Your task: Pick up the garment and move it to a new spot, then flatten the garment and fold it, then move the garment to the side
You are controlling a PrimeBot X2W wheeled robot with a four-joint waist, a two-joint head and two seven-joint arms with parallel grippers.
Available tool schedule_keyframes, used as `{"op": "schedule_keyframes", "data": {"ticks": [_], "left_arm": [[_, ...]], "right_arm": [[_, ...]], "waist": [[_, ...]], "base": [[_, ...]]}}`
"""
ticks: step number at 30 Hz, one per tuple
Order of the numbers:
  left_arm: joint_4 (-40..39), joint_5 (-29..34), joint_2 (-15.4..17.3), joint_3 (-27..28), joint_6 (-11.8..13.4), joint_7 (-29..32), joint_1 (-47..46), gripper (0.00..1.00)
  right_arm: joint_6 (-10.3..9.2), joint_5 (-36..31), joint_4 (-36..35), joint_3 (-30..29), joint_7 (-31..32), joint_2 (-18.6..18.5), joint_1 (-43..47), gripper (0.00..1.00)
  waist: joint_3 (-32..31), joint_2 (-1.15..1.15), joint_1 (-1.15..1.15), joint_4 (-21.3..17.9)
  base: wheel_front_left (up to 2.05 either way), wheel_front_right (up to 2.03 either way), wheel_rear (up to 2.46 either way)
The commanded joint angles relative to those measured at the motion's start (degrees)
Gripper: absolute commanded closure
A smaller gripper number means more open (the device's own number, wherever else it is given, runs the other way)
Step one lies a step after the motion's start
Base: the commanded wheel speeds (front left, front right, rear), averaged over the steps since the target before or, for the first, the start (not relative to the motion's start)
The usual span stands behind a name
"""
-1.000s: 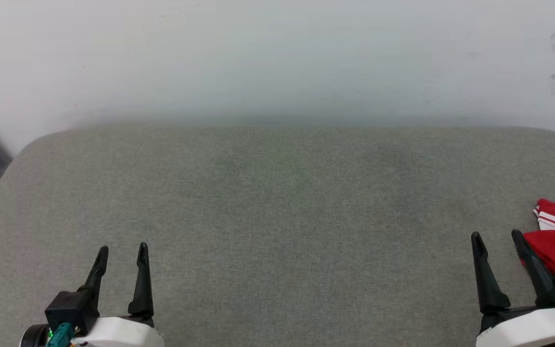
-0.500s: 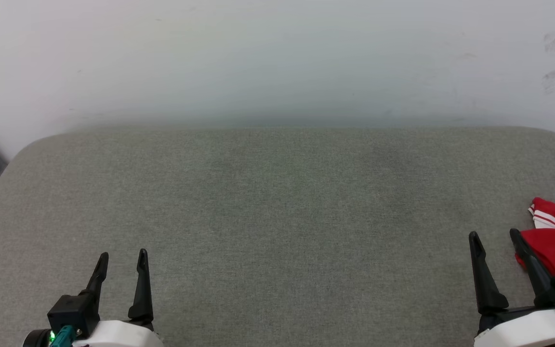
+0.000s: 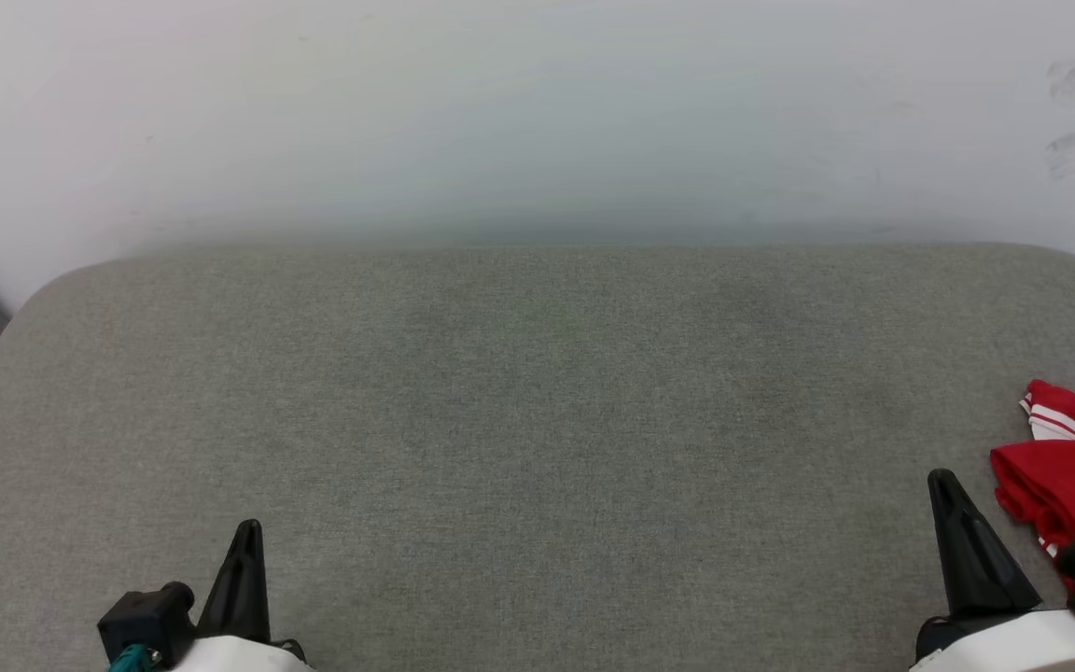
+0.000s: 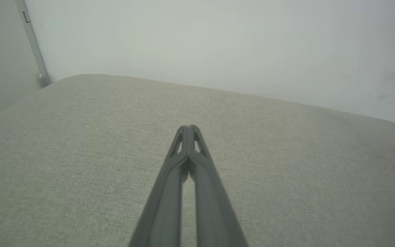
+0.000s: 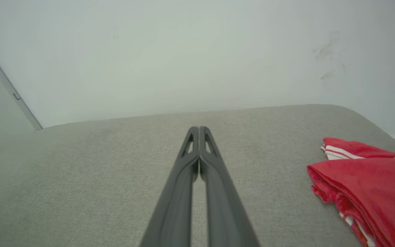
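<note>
Both pairs of dark fingers are pressing together tip to tip, clenched on nothing. The left gripper [image 3: 246,534] is hovering over the near left corner of a grey padded bench [image 3: 537,392], with bare fabric all around it. In its own wrist view the left gripper [image 4: 189,129] is pointing across the bench toward a pale wall [image 3: 537,112].

The right gripper [image 3: 944,482] is hovering over the near right corner. The garment [image 3: 1074,481], a red shirt with white striped trim, is lying bunched in soft layers just to the right of these fingers, against the bench's right edge and running out of the picture there. It is close beside the fingers but is not touching them.

In the right wrist view the right gripper [image 5: 199,129] is aiming straight ahead while the garment [image 5: 369,185] is sitting off to its right. The bundle's long side seems to be running near to far along that edge. The right arm is far nearer; it would probably need to open and swing rightward.
</note>
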Motion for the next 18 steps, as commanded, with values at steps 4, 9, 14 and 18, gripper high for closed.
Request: {"op": "schedule_keyframes", "data": {"ticks": [4, 9, 14, 18], "left_arm": [[-0.3, -5.2, -0.4, 1.6, -1.1, 1.5, -1.7, 1.00], [0.0, -9.7, -1.1, 2.6, -1.9, 2.8, -2.4, 1.00], [0.3, -13.9, -1.8, 3.5, -2.7, 4.1, -2.9, 1.00], [0.5, -17.1, -2.4, 4.2, -3.3, 5.1, -3.4, 1.00]], "right_arm": [[0.00, 6.7, 0.9, 0.1, 0.1, -0.5, -1.8, 1.00], [0.00, 12.3, 2.5, 0.2, 0.2, -0.7, -2.9, 1.00], [-0.01, 17.6, 4.0, 0.3, 0.4, -0.9, -3.8, 1.00], [-0.01, 21.5, 5.1, 0.3, 0.5, -1.1, -4.5, 1.00]], "waist": [[0.1, 0.00, 0.00, 0.0], [0.2, 0.00, 0.00, 0.0], [0.3, 0.00, 0.00, 0.1], [0.4, 0.00, 0.00, 0.1]], "base": [[0.00, 0.00, 0.00], [0.00, 0.00, 0.00], [0.00, 0.00, 0.00], [0.00, 0.00, 0.00]]}}
